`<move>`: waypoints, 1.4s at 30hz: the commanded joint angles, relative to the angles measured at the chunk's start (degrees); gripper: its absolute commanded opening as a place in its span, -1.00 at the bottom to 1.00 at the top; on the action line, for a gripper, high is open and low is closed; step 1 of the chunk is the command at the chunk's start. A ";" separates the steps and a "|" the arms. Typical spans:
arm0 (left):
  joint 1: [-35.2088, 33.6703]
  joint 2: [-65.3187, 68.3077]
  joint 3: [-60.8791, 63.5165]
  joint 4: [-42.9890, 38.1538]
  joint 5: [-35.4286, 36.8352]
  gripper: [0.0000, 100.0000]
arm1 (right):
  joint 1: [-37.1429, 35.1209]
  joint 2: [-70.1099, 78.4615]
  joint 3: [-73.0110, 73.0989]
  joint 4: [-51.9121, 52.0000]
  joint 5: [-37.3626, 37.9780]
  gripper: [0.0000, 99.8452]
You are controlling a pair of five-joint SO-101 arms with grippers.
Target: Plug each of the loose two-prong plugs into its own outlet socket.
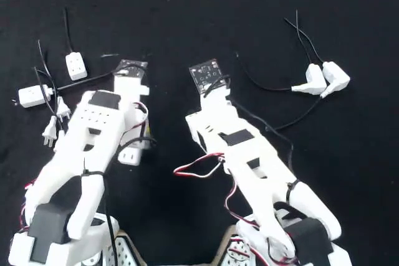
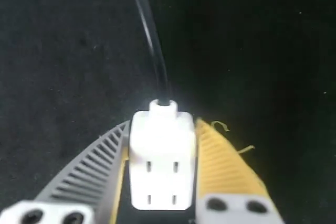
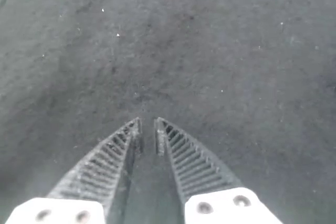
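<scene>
Your left tool (image 2: 163, 129) grips a white socket (image 2: 161, 166), its cord (image 2: 152, 40) running ahead of it; the loose plugs (image 1: 55, 123) lie on the desk (image 1: 349, 172) off to its side. Your right tool (image 3: 148, 129) is closed, empty. A snagged cord could twist the socket in the grip

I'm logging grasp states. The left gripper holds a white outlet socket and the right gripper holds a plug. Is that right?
Not quite: the right gripper holds nothing; the right wrist view shows its fingers nearly together with nothing between them. The left gripper does hold the white outlet socket.
</scene>
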 commanded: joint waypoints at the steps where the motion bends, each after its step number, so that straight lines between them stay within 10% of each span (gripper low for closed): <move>1: 0.84 -2.73 0.40 -1.49 0.79 -0.39 | 0.44 -2.51 -0.31 -0.09 -0.09 -0.92; 14: -12.35 -2.29 -7.69 9.23 -15.74 -0.49 | 0.53 -2.51 -0.31 -0.09 -0.09 -0.92; 23: -18.24 -2.29 4.26 -4.40 -23.03 -0.49 | 0.53 -2.51 -0.31 -0.09 -0.09 -0.92; 42: 5.41 -2.90 8.31 -6.42 -8.18 -0.49 | 0.53 -2.15 -0.48 -0.09 -0.09 -0.92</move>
